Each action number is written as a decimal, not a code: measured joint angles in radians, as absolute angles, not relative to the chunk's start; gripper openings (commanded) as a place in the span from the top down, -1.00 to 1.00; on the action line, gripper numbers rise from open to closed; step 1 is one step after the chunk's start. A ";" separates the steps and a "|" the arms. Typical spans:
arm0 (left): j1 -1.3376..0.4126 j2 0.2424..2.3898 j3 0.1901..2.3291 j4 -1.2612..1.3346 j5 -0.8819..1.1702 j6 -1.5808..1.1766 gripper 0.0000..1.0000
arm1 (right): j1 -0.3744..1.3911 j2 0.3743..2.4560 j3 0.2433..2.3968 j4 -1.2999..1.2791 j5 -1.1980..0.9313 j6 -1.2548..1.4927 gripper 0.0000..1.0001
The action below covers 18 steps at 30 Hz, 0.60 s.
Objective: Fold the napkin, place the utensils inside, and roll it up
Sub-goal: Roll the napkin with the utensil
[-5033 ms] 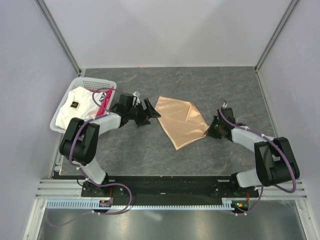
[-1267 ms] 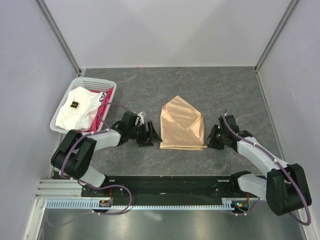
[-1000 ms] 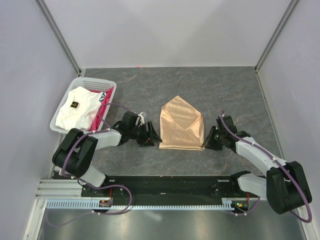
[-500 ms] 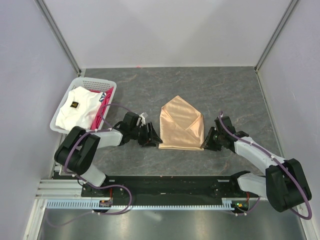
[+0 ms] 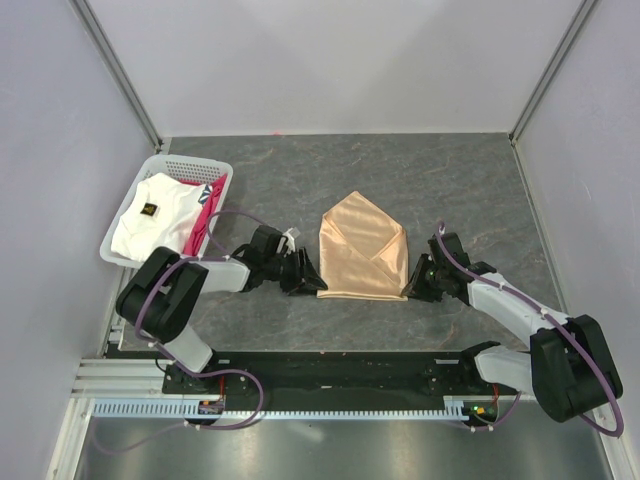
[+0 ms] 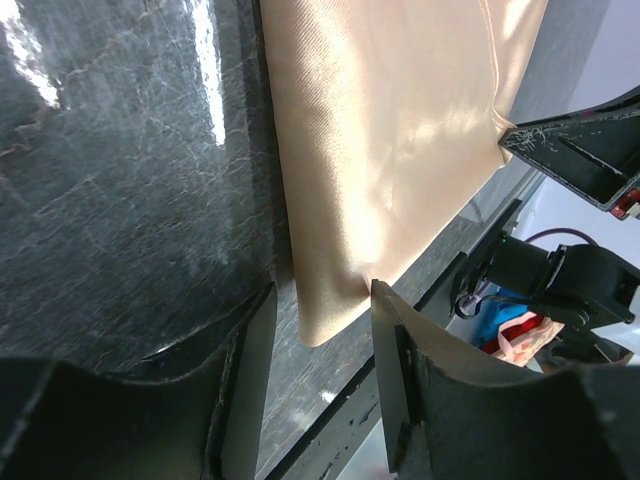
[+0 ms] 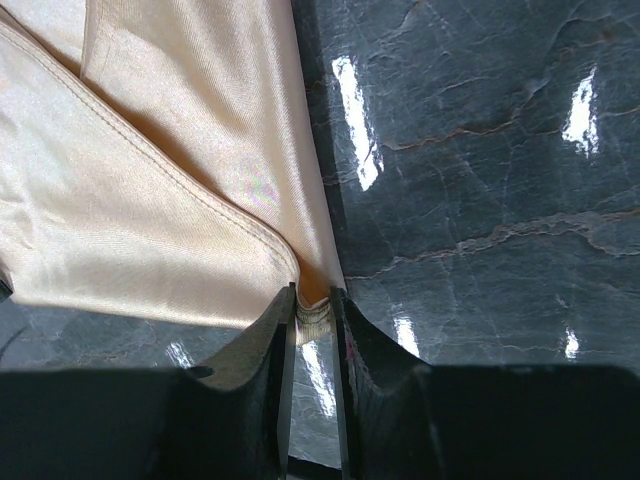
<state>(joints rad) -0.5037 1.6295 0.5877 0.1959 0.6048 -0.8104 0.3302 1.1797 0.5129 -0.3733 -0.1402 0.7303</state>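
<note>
Peach napkin (image 5: 362, 250) sits pinched by right fingers (image 7: 265, 360), left fingers (image 6: 245, 370) parted around its corner.

Change over five seconds. The napkin (image 5: 363, 255), earlier a slanted diamond, now sits square to the arms, with a straight near hem, a pointed far tip and flaps crossing on top. The left gripper (image 5: 308, 273) has dropped from the napkin's far-left corner to its near-left corner. Within the last second it edged closer, so that the corner now lies between its parted fingers (image 6: 390, 350). The right gripper (image 5: 413, 283) has travelled from the diamond's right corner toward the arms and slightly leftward, drawing the near-right corner, pinched between its fingers, a little inward.
</note>
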 measured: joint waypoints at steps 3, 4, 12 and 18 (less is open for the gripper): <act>-0.513 1.636 0.588 0.201 0.605 -0.818 0.04 | 0.330 1.181 0.513 -0.373 -0.139 0.730 0.46; -0.516 1.640 0.588 0.205 0.606 -0.821 0.05 | 0.330 1.183 0.513 -0.372 -0.138 0.730 0.47; -0.532 1.661 0.588 0.223 0.610 -0.847 0.36 | 0.331 1.191 0.513 -0.362 -0.136 0.730 0.46; -0.537 1.676 0.588 0.220 0.604 -0.864 0.69 | 0.331 1.190 0.513 -0.360 -0.126 0.729 0.14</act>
<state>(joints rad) -0.5365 1.6760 0.5880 0.2199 0.6037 -0.8639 0.3313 1.1904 0.5129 -0.3595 -0.1257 0.7292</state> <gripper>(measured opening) 0.236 0.315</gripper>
